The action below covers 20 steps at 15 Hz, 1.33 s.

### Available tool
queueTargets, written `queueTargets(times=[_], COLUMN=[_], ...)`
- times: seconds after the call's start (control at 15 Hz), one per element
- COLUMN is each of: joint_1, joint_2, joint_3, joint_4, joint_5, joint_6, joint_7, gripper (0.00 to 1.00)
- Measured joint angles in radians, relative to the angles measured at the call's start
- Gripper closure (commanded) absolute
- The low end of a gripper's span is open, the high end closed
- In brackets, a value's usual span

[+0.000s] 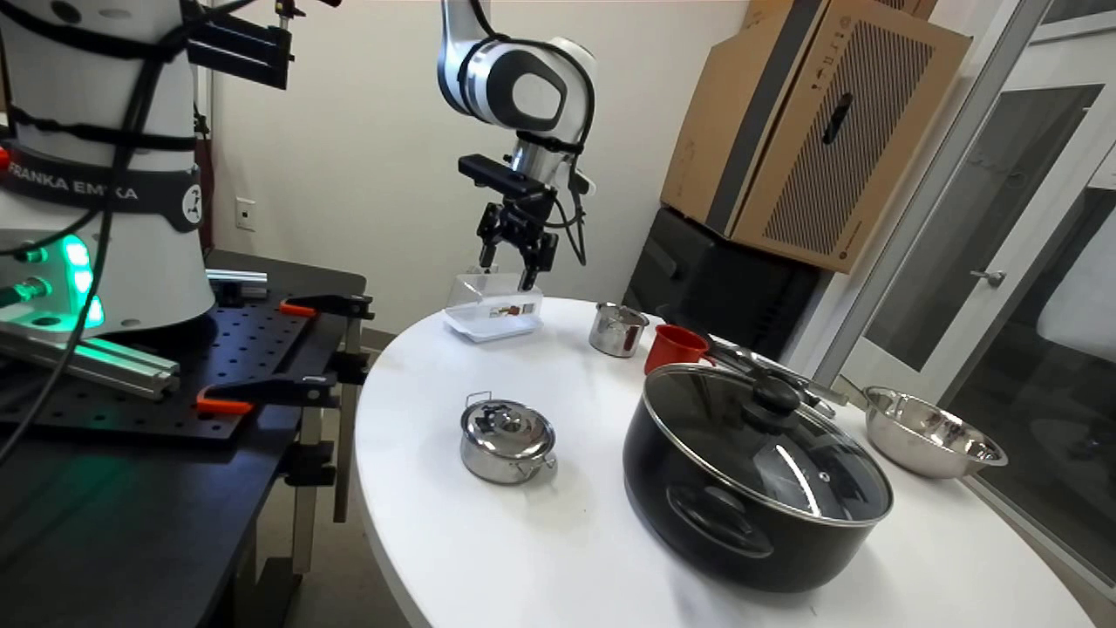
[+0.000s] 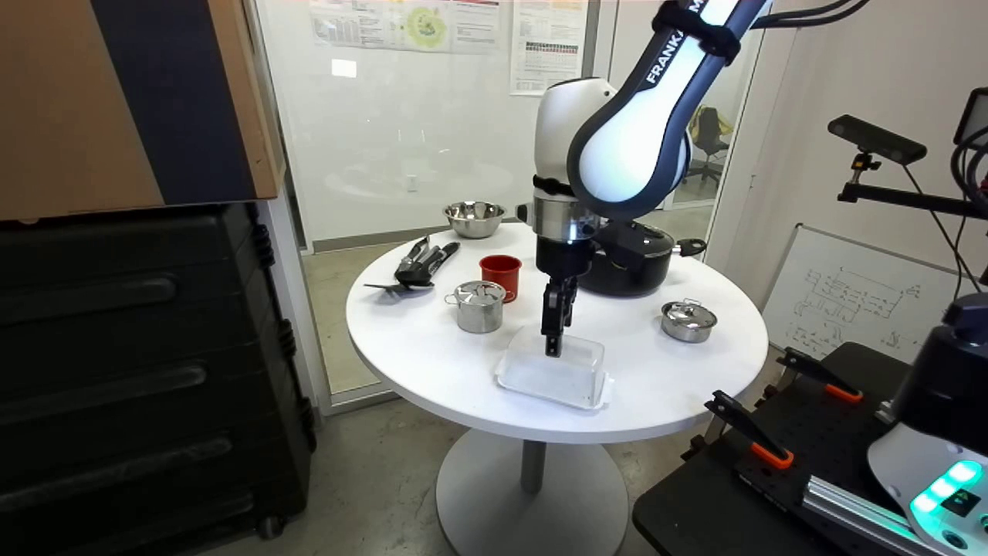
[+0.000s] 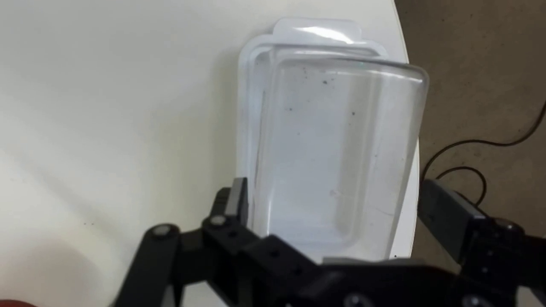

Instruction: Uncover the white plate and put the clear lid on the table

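Observation:
The clear lid (image 1: 466,296) is a transparent rectangular cover. It sits over the white plate (image 1: 493,331) near the edge of the round white table (image 1: 575,419). In an exterior view the lid (image 2: 540,374) stands over the plate (image 2: 607,391). In the wrist view the lid (image 3: 315,140) covers most of the plate, whose rim and end tab (image 3: 315,30) show beyond it. My gripper (image 1: 507,274) is open above the lid. In the wrist view its fingers (image 3: 341,209) are spread wide on either side of the lid, with no visible grip on it.
A steel cup (image 1: 615,331), a red mug (image 1: 676,347) and a small steel tin (image 1: 506,445) stand nearby. A large black pot (image 1: 724,506) with a dark lid, utensils (image 2: 421,266) and a steel bowl (image 1: 924,436) are farther off. The table edge is beside the plate.

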Motion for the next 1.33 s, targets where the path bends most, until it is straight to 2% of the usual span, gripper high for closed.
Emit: queueTargets(times=[1.33], joint_1=[0.009], joint_2=[0.02], joint_3=[-0.011], joint_4=[0.005], joint_5=[-0.062], joint_6=[0.0], joint_7=[0.137], gripper=[0.0])
